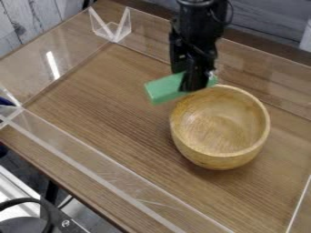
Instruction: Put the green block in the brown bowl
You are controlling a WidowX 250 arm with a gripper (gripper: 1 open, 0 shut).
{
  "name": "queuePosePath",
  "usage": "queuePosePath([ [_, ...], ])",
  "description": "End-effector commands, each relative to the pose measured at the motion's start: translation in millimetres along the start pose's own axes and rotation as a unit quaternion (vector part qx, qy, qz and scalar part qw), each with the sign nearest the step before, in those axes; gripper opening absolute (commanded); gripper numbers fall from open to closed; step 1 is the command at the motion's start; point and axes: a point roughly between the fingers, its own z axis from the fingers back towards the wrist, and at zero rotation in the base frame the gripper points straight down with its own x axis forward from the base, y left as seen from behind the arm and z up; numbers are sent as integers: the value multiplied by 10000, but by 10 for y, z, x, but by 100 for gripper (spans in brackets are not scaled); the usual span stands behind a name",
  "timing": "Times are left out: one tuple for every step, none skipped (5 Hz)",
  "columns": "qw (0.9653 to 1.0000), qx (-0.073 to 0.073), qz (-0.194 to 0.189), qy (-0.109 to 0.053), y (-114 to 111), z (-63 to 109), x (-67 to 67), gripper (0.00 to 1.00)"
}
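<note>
Hand (195,76) is seen clenched on one end of the green block (168,88), which is held tilted above the counter (85,100) just beside the brown bowl (220,126) rim; block judged light, stiff, best gripped across its narrow faces.

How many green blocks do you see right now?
1. The green block is held in the gripper, above the table beside the brown bowl's upper-left rim. None seen elsewhere.

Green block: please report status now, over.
Gripper shut on block, block lifted off the table. Block at bowl rim, far-left side, not yet over the middle. Nothing in the way.
</note>
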Motion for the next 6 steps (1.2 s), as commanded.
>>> queuePosePath([
  [9989, 193, -209, -367, -120, 157, 114, 0],
  [9986, 144, -358, -365, -214, 88, 156, 0],
  [9982, 106, -447, -383, -266, 28, 184, 0],
  [9978, 71, -504, -419, -306, -28, 202, 0],
  [9975, 45, -545, -442, -331, -78, 212, 0],
  [9972, 12, -607, -437, -357, -128, 229, 0],
])
